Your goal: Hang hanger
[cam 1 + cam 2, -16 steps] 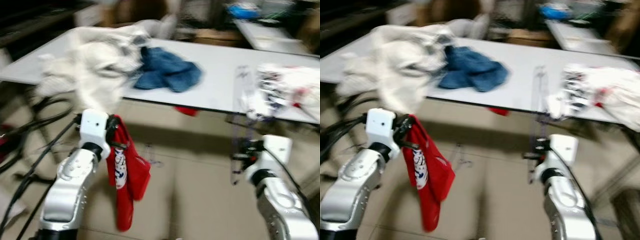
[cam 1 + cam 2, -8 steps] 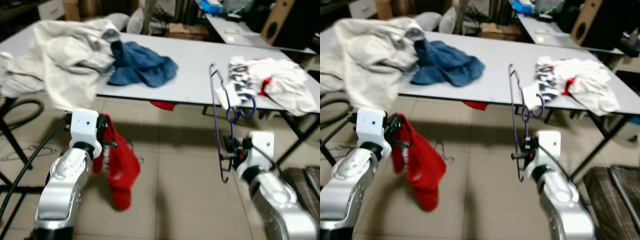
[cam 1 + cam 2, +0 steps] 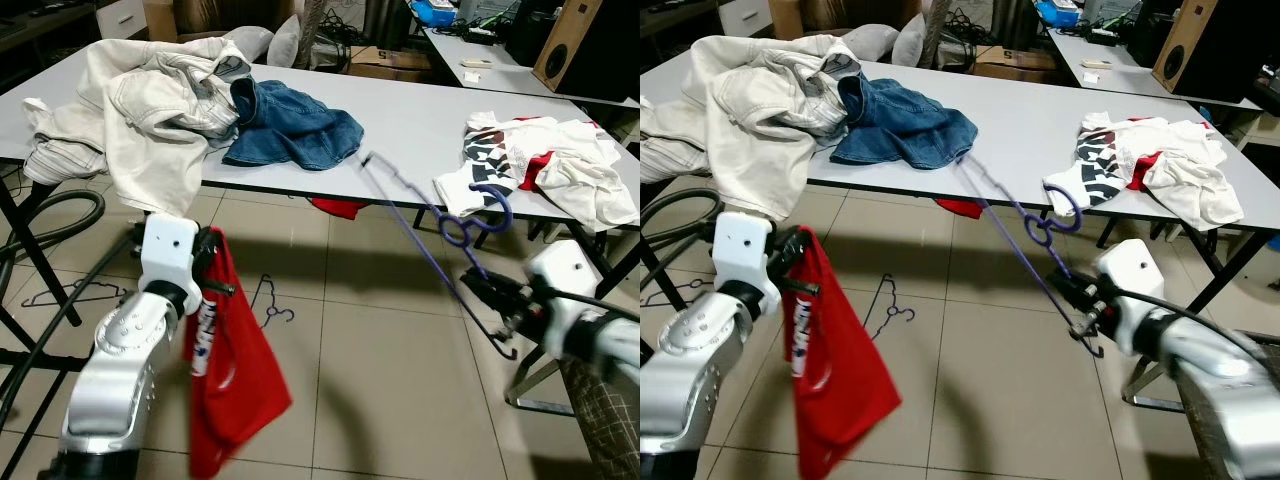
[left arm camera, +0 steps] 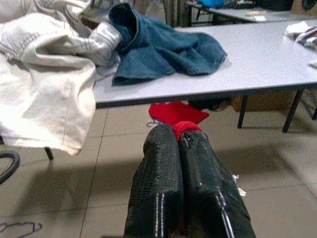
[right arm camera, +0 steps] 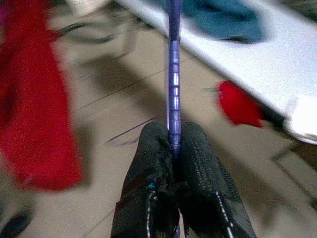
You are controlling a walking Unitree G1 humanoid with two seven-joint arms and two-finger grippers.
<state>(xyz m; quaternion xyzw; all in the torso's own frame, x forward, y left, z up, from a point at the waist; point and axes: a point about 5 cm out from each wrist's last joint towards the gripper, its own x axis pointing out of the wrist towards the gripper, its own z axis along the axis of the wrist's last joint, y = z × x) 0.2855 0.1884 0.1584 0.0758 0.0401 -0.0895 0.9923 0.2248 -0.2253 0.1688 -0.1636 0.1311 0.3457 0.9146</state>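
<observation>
Right end effector (image 5: pixel 171 148) clamped on purple hanger (image 3: pixel 425 235), held tilted in the air in front of the desk (image 3: pixel 420 130). Left end effector (image 4: pixel 179 144) pinched on red garment (image 3: pixel 230 380), dangling above the tiled floor (image 3: pixel 380 390). On the desk: white jacket (image 3: pixel 150 100), blue jeans (image 3: pixel 295 130).

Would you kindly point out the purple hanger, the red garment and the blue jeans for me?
purple hanger (image 3: pixel 420 240), left eye view, on its long wire.
red garment (image 3: pixel 835 390), right eye view, middle of the hanging cloth.
blue jeans (image 3: pixel 295 130), left eye view, centre of the heap.
</observation>
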